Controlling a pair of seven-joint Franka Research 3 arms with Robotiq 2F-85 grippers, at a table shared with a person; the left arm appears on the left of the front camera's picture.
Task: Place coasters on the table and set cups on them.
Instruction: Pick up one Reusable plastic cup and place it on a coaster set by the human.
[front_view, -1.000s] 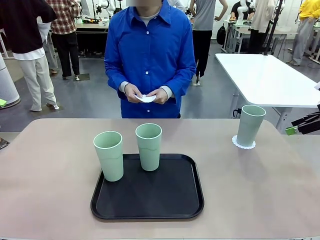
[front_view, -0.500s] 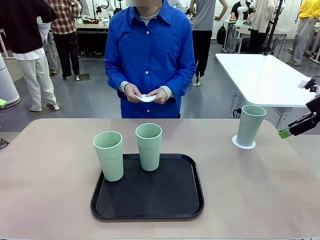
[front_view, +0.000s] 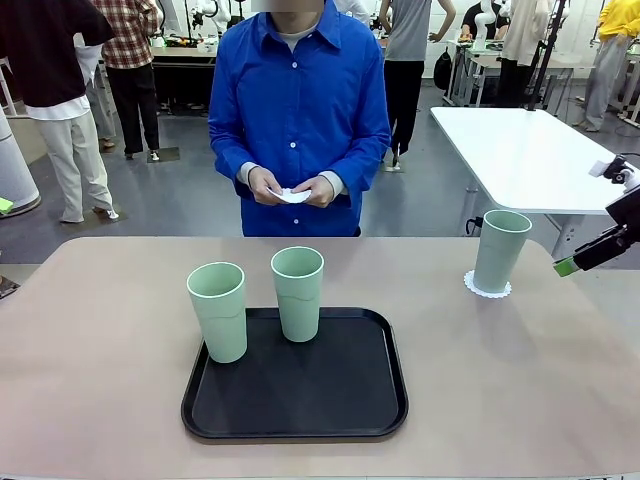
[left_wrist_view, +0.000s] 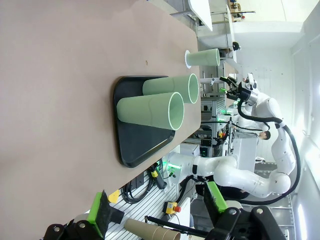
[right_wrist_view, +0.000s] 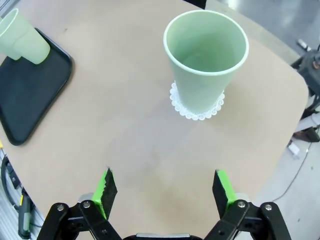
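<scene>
Two mint-green cups (front_view: 218, 311) (front_view: 298, 293) stand upright on the black tray (front_view: 330, 395). A third cup (front_view: 500, 250) stands on a white lacy coaster (front_view: 487, 288) at the far right of the beige table (front_view: 100, 360). The person behind the table holds more white coasters (front_view: 291, 196) in both hands. My right gripper (front_view: 575, 262) hovers to the right of that cup, apart from it. In the right wrist view it (right_wrist_view: 164, 189) is open and empty, with the cup (right_wrist_view: 207, 55) and coaster (right_wrist_view: 196, 109) ahead. My left gripper (left_wrist_view: 157, 207) is open and empty, far from the cups (left_wrist_view: 150, 110).
A white rectangular table (front_view: 530, 155) stands beyond the far right corner. Other people stand in the background. The tray (right_wrist_view: 27, 95) and one cup (right_wrist_view: 22, 37) show at the upper left of the right wrist view. Bare tabletop lies on both sides of the tray.
My right gripper has moved in toward the cup on the coaster. The cups, the tray and the person's hands have stayed put.
</scene>
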